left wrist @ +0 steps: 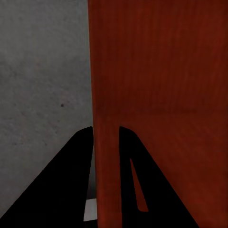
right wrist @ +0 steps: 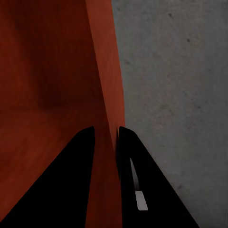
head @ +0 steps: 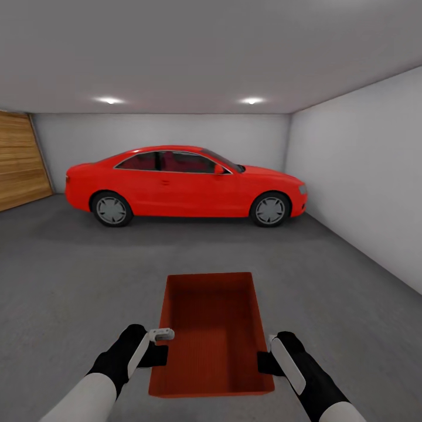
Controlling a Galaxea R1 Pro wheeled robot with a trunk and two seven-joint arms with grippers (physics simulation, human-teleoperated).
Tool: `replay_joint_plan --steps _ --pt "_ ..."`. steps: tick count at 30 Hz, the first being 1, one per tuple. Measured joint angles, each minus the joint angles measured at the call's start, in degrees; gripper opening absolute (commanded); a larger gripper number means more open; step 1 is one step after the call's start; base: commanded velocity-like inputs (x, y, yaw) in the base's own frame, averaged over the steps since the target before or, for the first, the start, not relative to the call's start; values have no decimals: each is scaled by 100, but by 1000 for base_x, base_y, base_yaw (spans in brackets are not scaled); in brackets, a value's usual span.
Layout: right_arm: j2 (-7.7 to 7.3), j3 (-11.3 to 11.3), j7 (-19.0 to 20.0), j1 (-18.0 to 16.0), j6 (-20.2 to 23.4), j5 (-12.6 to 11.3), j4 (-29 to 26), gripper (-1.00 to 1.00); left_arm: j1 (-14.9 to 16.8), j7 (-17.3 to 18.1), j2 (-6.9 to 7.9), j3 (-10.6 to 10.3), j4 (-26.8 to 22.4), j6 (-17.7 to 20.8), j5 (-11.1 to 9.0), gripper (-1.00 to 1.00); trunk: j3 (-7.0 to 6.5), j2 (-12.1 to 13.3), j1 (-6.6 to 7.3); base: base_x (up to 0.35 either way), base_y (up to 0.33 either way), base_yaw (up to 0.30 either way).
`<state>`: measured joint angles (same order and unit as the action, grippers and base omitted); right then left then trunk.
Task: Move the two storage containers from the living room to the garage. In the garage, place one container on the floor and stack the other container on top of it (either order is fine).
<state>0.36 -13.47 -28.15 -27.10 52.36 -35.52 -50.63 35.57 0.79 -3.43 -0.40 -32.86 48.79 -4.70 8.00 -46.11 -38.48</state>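
One red car (head: 186,183) stands far across the grey garage floor (head: 70,281). Nearer, the orange-red container (head: 212,331) hangs between both arms: left pincer (head: 157,351) clamped on its left wall, right pincer (head: 265,358) clamped on its right wall.

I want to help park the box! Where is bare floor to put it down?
Bare grey floor stretches between the red car and the orange-red container, and beside it toward the white wall. It is crowded only at the car. Both grippers, left and right, clamp the container's walls.
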Motion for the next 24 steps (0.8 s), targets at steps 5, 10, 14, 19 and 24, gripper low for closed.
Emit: replay_joint_plan --steps 5,10,14,19,24 --pt "1 2 0 0 0 0 0 -100 0 0 1 -1 1 0 -3 -100 0 0 0 302 0 0" --pt "-3 3 0 1 -2 -14 3 -100 1 1 1 -4 3 -1 -6 -100 0 0 0 283 0 0" --pt "0 1 0 0 -2 -5 2 -100 1 1 2 -3 2 0 -5 -100 0 0 0 265 0 0" --pt "1 0 1 0 -3 -3 1 -100 1 1 5 -5 2 -1 -9 -100 0 0 -1 247 0 0" --pt "1 0 0 0 -1 -1 0 -100 1 0 2 -2 1 0 -5 -100 0 0 -1 236 0 0"
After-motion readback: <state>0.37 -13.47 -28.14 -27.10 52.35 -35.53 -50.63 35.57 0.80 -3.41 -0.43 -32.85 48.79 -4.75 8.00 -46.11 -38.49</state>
